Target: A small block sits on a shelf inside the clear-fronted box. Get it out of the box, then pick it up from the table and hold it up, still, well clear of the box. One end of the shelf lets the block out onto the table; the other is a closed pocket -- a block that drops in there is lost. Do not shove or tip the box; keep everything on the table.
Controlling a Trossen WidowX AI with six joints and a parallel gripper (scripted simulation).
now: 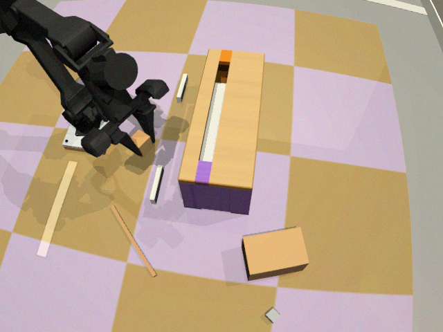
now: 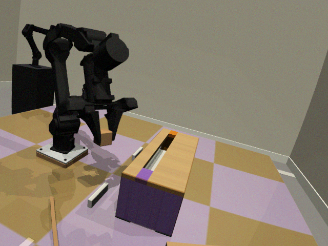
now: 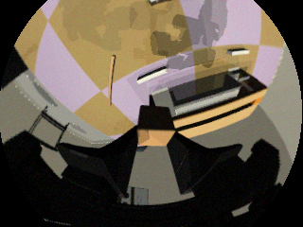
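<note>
I see gripper (image 1: pixel 145 144) raised off table, near arm base plate (image 2: pixel 79 156), apart from box (image 1: pixel 243 117). 2 fingers (image 2: pixel 94 127) point down, pinching block (image 2: pixel 105 137) between tips. Block hangs in air, 1 finger on each side face, tips reaching about to its bottom edge. Wrist view: block (image 3: pixel 154 140) centred between dark fingers, box beyond.

The table carries one long tan-topped purple box (image 1: pixel 236 117) and one flat tan slab (image 1: pixel 275 252), and the gripper holds one small tan cube (image 1: pixel 142 140). There are two short white bars (image 1: pixel 182 87) (image 1: pixel 156 183), two thin wooden strips (image 1: pixel 57 207) (image 1: pixel 133 240), and one small grey cube (image 1: pixel 272 315).
</note>
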